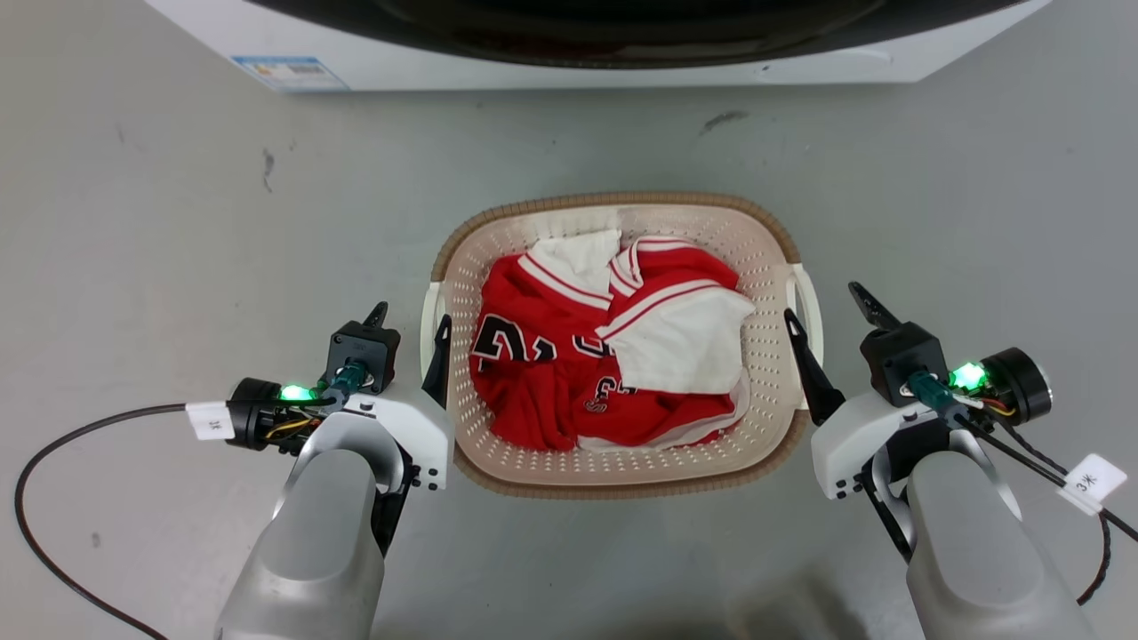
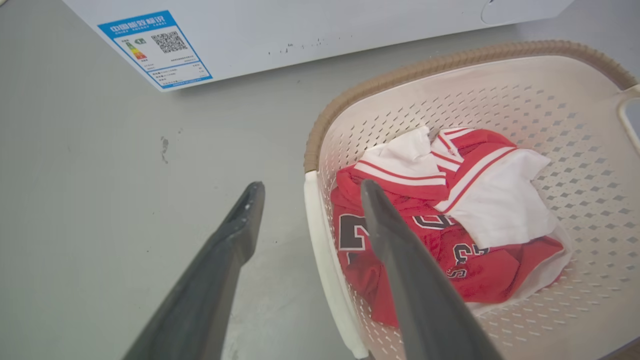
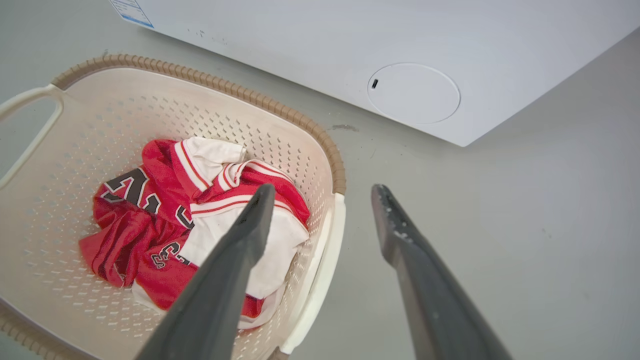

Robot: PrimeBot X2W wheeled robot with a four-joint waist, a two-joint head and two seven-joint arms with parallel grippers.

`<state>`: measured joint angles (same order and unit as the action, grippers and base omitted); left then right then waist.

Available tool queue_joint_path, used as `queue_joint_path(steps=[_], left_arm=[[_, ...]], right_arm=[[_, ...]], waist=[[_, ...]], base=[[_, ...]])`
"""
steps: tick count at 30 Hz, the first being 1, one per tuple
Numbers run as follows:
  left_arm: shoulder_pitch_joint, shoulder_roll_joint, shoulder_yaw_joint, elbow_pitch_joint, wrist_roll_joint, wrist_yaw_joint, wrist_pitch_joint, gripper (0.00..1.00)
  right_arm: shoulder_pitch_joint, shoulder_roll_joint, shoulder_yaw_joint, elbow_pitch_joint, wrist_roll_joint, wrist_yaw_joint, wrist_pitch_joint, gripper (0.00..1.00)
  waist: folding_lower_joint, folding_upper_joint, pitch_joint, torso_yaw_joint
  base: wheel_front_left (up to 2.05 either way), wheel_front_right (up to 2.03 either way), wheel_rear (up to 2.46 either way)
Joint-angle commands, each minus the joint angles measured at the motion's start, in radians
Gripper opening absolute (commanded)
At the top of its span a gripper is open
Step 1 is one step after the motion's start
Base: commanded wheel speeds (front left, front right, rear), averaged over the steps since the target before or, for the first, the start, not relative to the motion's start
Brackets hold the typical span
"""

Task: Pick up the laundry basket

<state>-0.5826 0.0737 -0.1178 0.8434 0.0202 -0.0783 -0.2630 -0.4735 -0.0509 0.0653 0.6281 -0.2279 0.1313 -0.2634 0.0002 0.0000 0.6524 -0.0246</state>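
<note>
The laundry basket (image 1: pixel 622 201) stands on the grey floor, cream-white and perforated, with a brown woven rim. My left gripper (image 1: pixel 409 329) is open at the basket's left side. In the left wrist view this gripper (image 2: pixel 311 190) straddles the white left handle (image 2: pixel 322 250), one finger inside the basket, one outside. My right gripper (image 1: pixel 831 318) is open at the right side. In the right wrist view it (image 3: pixel 322 192) straddles the white right handle (image 3: pixel 325 250) the same way. Neither pair of fingers presses on its handle.
A crumpled red and white jersey (image 1: pixel 605 356) lies inside the basket. A white washing machine (image 1: pixel 533 62) stands just beyond it, with a strip of bare floor between them. Black cables (image 1: pixel 36 480) trail from both wrists over the floor.
</note>
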Motion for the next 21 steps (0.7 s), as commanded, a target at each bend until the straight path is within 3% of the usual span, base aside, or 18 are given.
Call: queue_joint_path(steps=[1, 11, 21], left_arm=[[-0.02, -0.001, -0.006, 0.032, -0.002, 0.002, -0.003, 1.0], [-0.111, -0.009, -0.045, 0.146, -0.008, -0.007, -0.003, 1.0], [-0.177, -0.015, -0.084, 0.232, -0.011, -0.006, -0.003, 1.0]], right_arm=[[-0.028, 0.001, -0.002, 0.039, -0.006, -0.001, -0.002, 1.0], [-0.132, 0.001, -0.019, 0.217, -0.05, -0.001, -0.002, 1.0], [-0.199, 0.001, -0.058, 0.305, -0.088, -0.001, -0.002, 1.0]], waist=[[-0.0002, 0.0, 0.039, 0.007], [-0.0002, 0.0, 0.139, 0.016], [-0.0002, 0.0, 0.204, 0.026]], base=[[0.0, 0.0, 0.0], [0.0, 0.0, 0.0], [0.0, 0.0, 0.0]])
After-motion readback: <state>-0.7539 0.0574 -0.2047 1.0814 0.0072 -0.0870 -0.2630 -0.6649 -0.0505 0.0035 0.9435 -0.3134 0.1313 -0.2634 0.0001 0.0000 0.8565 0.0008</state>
